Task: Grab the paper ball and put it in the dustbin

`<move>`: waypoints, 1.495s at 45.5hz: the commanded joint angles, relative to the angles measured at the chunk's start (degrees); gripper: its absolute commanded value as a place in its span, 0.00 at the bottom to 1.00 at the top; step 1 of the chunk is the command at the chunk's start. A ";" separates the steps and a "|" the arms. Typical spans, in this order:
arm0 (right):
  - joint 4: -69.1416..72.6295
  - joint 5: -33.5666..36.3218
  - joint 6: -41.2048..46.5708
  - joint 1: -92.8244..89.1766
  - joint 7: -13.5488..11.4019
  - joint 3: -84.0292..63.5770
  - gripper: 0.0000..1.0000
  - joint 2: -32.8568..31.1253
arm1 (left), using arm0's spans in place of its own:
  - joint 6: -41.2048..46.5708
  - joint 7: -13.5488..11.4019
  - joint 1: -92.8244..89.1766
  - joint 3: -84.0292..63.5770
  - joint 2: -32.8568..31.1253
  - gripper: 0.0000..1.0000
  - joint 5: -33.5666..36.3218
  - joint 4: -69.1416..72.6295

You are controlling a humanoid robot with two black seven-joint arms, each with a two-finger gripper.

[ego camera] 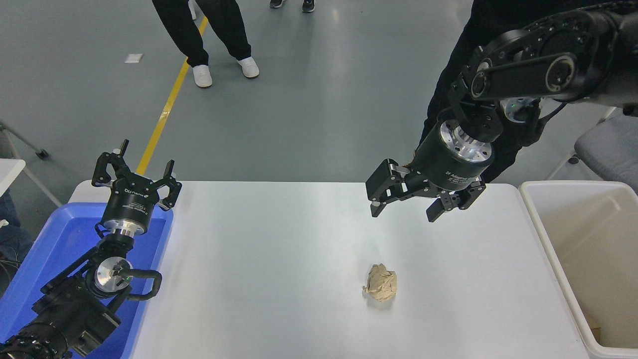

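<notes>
The tan-brown paper ball lies on the white table, right of the middle and toward the near edge. My right gripper hangs open and empty above the table's far side, up and slightly right of the ball, well apart from it. The cream-white dustbin stands off the table's right end. My left gripper is parked at the lower left, open, over the blue tray.
A shallow blue tray sits at the table's left end under my left arm. A person in black stands behind my right arm. Another person's legs are on the floor at the top. A grey chair is at far right.
</notes>
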 commanded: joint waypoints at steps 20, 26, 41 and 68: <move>-4.68 0.00 0.00 -4.68 0.00 0.53 1.00 2.85 | -0.01 0.00 0.01 0.00 0.04 0.98 0.00 0.00; -5.12 0.00 0.00 -5.73 0.00 0.44 1.00 2.41 | -0.01 0.00 -0.08 0.00 0.04 0.98 0.00 0.00; -8.99 0.35 0.00 -7.75 0.18 2.11 1.00 2.50 | -0.09 0.00 -0.08 0.00 0.04 0.98 0.00 -0.08; -17.95 -1.32 -24.33 -30.07 0.09 0.45 1.00 3.82 | -0.09 0.00 -0.08 0.00 0.04 0.98 0.00 -0.08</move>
